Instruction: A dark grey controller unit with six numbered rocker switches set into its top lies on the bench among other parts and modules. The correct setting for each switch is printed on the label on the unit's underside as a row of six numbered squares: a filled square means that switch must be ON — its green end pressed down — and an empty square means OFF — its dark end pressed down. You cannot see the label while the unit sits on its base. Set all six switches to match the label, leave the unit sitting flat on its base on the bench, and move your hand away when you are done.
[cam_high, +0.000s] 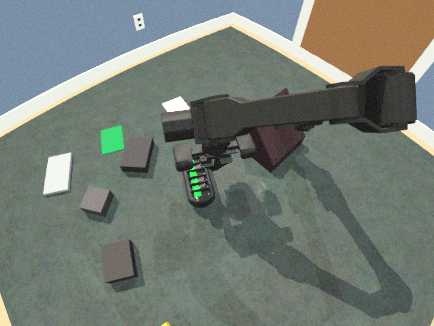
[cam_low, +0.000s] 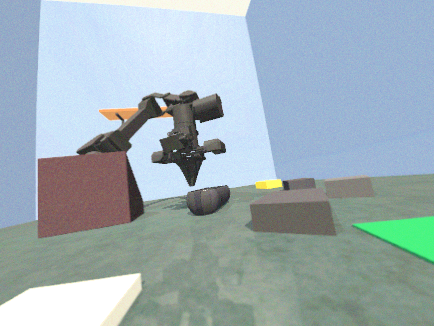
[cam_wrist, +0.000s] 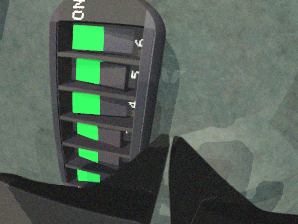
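The dark grey controller unit is showing six rocker switches, each bright green at one end and dark at the other, with white "ON" lettering and pale numerals. The bench is showing mottled grey-green. Around it are lying grey-brown blocks, a green slab, a white slab and a maroon pedestal. The gripper is appearing charcoal black.

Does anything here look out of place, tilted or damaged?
Nothing stands out. The switch unit sits on the bench with its switches facing up and shows no damage. The claw hangs shut and empty just above it. The grey blocks lie flat around it.
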